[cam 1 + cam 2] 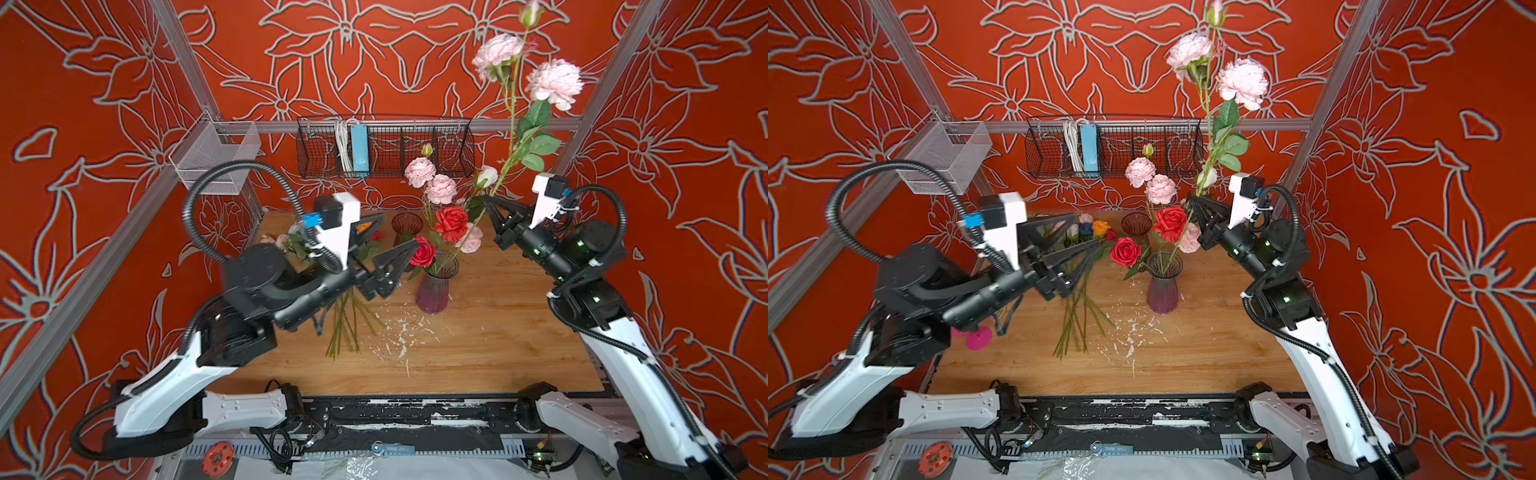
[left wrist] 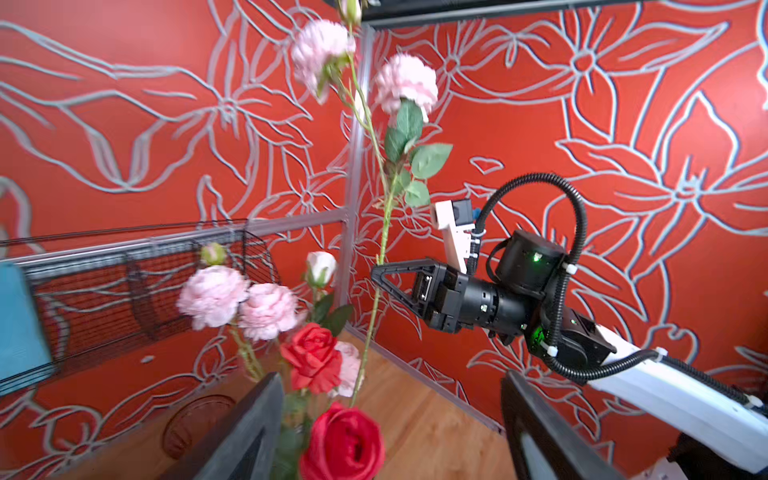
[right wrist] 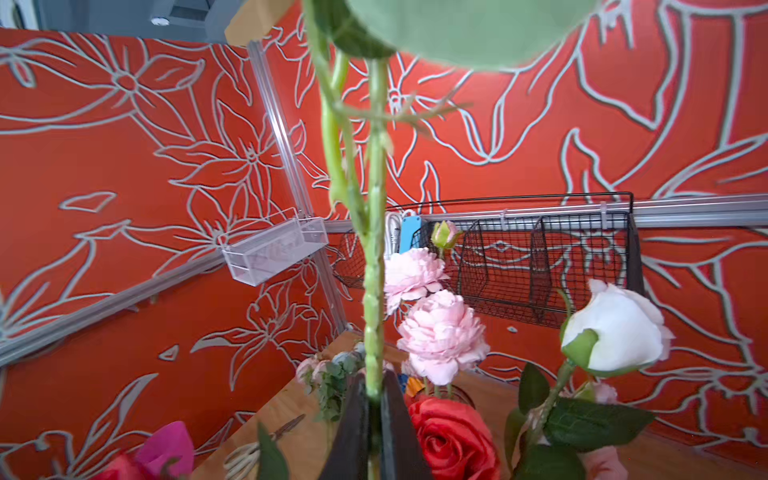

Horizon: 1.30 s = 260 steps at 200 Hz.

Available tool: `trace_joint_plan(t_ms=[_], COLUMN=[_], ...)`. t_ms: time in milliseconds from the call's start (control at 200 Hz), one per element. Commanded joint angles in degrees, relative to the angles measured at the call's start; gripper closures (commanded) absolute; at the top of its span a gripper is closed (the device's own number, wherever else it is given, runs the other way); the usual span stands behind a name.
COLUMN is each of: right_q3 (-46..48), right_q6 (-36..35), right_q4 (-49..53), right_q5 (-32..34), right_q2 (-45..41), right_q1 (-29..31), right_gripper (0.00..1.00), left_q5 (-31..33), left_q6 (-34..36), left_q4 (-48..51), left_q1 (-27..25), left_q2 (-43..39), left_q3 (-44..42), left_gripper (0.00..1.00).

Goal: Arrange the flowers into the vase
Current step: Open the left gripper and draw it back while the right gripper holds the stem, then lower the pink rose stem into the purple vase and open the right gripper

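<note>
Several flowers (image 1: 451,222) stand in purple vase (image 1: 434,293); loose bunch (image 1: 345,324) lies beside it

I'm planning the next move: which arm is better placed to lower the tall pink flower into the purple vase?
Right. The right gripper is shut on that flower's stem, which slants down to the vase. The left gripper stands open and empty, off beside a red rose.
</note>
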<state>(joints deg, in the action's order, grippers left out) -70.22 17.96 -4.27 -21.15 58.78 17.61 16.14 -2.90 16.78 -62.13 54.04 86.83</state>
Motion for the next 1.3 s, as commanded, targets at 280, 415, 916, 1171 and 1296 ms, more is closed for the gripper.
trace_joint_plan(t_ms=[280, 415, 916, 1171, 1296], right_q3=[5.2, 12.7, 14.1, 14.2, 14.9], right_q6=[-12.1, -11.5, -11.6, -10.4, -10.1], right_q4=[-5.2, -7.6, 2.3, 5.8, 8.4], right_q5=[6.4, 9.2, 11.7, 14.0, 15.2], right_q2=[5.0, 2.1, -0.5, -4.2, -6.3], right_q1=[6.3, 7.8, 11.0, 12.0, 12.3], right_gripper=[1.00, 1.00, 0.61, 0.52, 0.48], left_q5=[16.9, 18.2, 18.9, 19.3, 19.8], left_q6=[-10.3, -10.7, -11.0, -11.3, -13.1], left_q4=[-3.0, -1.7, -2.8, -3.1, -3.4], left_q1=[0.3, 0.3, 0.4, 0.8, 1.8], left_q2=[-21.5, -24.9, -22.4, -20.5, -18.3], left_q3=[-31.3, -33.3, -35.4, -35.7, -36.5], left_gripper=[0.16, 0.14, 0.08, 0.06, 0.05])
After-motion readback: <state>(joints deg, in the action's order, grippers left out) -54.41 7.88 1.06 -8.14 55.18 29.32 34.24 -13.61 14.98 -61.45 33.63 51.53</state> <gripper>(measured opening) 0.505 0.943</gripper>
